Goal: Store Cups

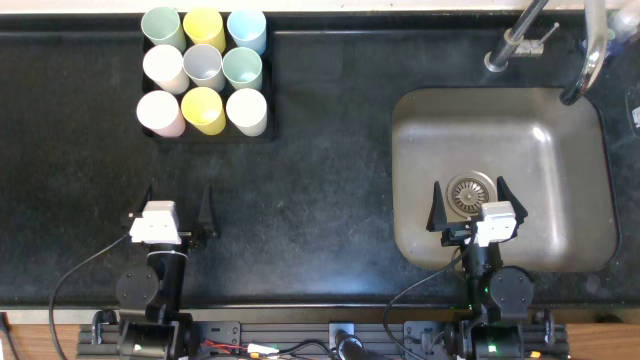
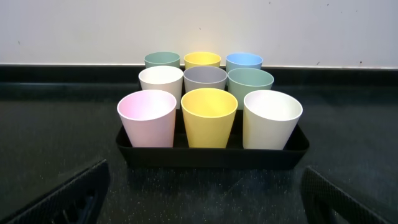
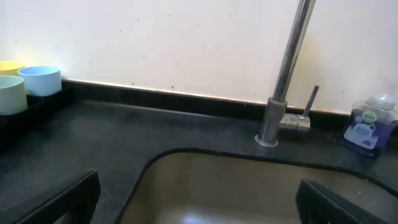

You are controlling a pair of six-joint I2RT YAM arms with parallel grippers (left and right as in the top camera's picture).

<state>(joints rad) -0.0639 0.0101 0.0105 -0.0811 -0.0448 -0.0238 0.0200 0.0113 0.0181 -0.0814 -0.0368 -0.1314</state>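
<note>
Nine cups [image 1: 204,70] sit upright, packed in black tray [image 1: 272,125], upper left of top view. Probably light, stiff plastic with smooth tapered walls, so slip risk; I'd pinch across one rim wall. Left claw [image 1: 179,195] and right claw [image 1: 470,190] both released, empty.

Nine cups [image 2: 205,78] in all, three rows of three, in one black tray [image 2: 211,157] at the far left of one dark countertop [image 1: 320,180]. By colour: two green cups [image 2: 250,81], two yellow cups [image 2: 209,117], two white cups [image 2: 161,81], one blue cup [image 2: 244,61], one grey cup [image 2: 205,76], one pink cup [image 2: 147,118]. On the right, one sink [image 1: 560,130] with one drain [image 1: 462,196] and one faucet [image 1: 520,35]; one soap bottle [image 3: 367,127] near it. Two arms, two grippers: left gripper [image 2: 202,193], right gripper [image 3: 199,202].
</note>
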